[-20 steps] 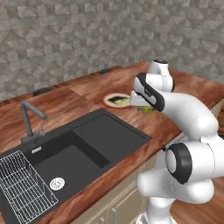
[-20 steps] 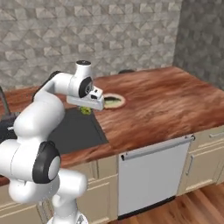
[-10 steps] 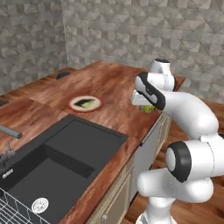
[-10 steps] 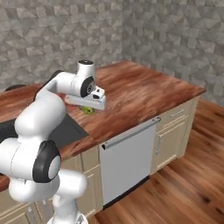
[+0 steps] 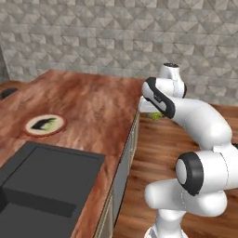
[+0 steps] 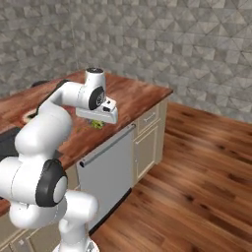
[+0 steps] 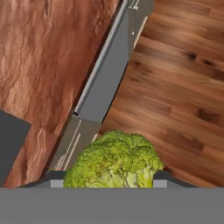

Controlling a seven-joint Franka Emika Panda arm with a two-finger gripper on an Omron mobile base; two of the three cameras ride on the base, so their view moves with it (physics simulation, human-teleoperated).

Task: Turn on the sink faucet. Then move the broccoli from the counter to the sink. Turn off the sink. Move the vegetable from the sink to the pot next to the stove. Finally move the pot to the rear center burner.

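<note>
The green broccoli (image 7: 114, 161) sits between my gripper's (image 7: 109, 177) two dark fingertips (image 7: 162, 176), which are shut on it. In the hand view it hangs over the counter's front edge and the wooden floor. From the left base view the broccoli (image 5: 157, 115) peeks out under the white hand, just past the counter's right edge. From the right base view the broccoli (image 6: 97, 124) hangs under the gripper (image 6: 98, 122), above the counter's front edge. The dark sink (image 5: 46, 186) lies at the lower left. Faucet, pot and burner are out of view.
A round plate (image 5: 45, 124) with something dark on it rests on the wooden counter (image 5: 93, 102). A grey dishwasher front (image 6: 106, 167) and cabinet doors (image 6: 147, 142) stand below the counter. Open wooden floor (image 6: 197, 187) stretches to the right; a stone-patterned wall closes the back.
The whole picture has swung: the cameras moved with the base, the faucet and most of the sink slid out of frame. The gripper keeps its hold on the broccoli.
</note>
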